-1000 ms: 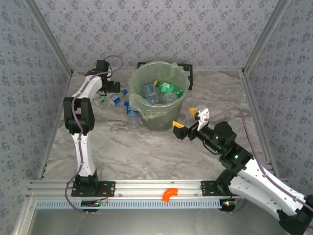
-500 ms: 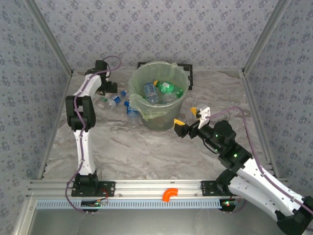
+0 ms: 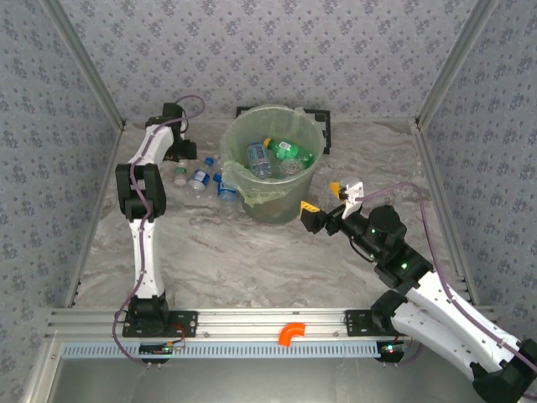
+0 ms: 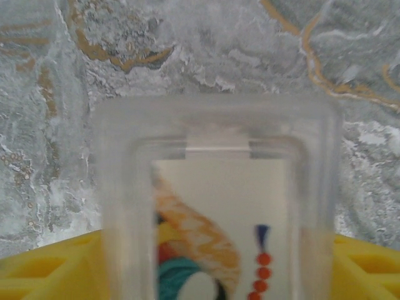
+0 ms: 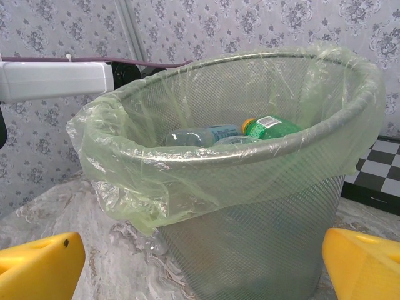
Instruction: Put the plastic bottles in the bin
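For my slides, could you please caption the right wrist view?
The right gripper, jaws open, faces the bin holding plastic bottles.

Bright, even light with soft shadows throughout; the clear plastic box close to the left wrist lens is blurred.

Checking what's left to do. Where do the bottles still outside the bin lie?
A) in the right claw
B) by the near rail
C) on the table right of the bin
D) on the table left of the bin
D: the loose bottles lie on the table just left of the bin.
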You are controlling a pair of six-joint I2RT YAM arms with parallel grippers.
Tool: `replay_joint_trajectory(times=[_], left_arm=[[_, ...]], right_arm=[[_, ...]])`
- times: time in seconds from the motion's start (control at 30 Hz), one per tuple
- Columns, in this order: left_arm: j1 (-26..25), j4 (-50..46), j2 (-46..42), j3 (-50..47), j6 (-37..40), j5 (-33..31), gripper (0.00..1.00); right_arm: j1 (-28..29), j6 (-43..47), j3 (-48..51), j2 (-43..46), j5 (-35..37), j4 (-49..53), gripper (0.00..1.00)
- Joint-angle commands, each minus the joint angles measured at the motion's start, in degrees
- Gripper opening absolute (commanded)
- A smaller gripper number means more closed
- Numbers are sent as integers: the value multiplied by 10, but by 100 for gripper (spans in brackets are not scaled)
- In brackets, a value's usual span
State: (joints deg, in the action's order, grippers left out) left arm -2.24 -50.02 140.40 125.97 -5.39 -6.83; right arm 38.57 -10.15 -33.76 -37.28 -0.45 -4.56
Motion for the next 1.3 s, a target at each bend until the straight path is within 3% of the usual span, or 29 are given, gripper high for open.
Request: replay_joint_trajectory(times=[0.0,0.4,0.6,0.77,1.0,1.27], left_arm=[[7,-27,5,19,-4,6,63],[14,-9,-79,-18,-60,24,57],[13,27,-179,-88,-136,68,57],[-4,64,-282,-139,-137,60,57],[-66,93,-402,-184,-87,2,57],[-212,128,-465,-161,73,-137,57]], right_arm=[[-5,-12,3,3,-8,-14,99],[-9,-14,3,16,-10,-14,99],[-10,-17,4,28,-8,-13,99],[-11,-16,6,35,-8,-16,99],[-13,-14,-1,50,0,-11,99],[-13,-30,-21,78,4,20,99]])
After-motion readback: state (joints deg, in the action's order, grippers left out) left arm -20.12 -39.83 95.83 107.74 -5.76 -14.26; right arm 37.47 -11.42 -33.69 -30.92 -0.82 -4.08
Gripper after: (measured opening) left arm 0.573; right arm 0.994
